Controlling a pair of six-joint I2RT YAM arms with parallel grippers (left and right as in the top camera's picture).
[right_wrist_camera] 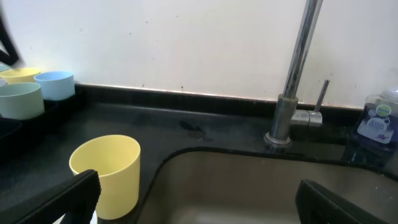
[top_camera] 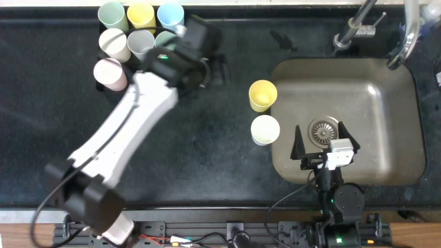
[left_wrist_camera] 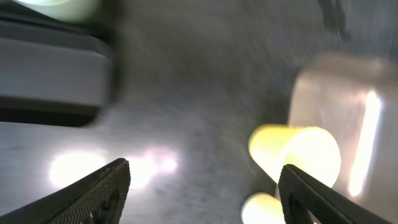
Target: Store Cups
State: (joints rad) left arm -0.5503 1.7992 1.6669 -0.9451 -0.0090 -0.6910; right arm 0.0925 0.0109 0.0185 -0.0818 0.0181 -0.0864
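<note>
Several pastel cups [top_camera: 141, 31] stand grouped at the counter's back left, with a pink cup [top_camera: 110, 74] at the group's front. A yellow cup [top_camera: 262, 95] and a white cup [top_camera: 264, 129] stand apart by the sink's left rim. My left gripper [top_camera: 219, 69] hovers just right of the group, open and holding nothing; its wrist view looks toward the yellow cup [left_wrist_camera: 298, 152] and the white cup [left_wrist_camera: 264, 208]. My right gripper [top_camera: 324, 141] stands open over the sink, with the yellow cup [right_wrist_camera: 109, 171] just ahead to its left.
A steel sink [top_camera: 386, 103] fills the right side, with a faucet [right_wrist_camera: 292, 81] behind it and a soap bottle [right_wrist_camera: 378, 121] at the far right. A dark rack edge [left_wrist_camera: 56, 81] lies close to my left gripper. Open black counter [top_camera: 207, 151] lies between cups and sink.
</note>
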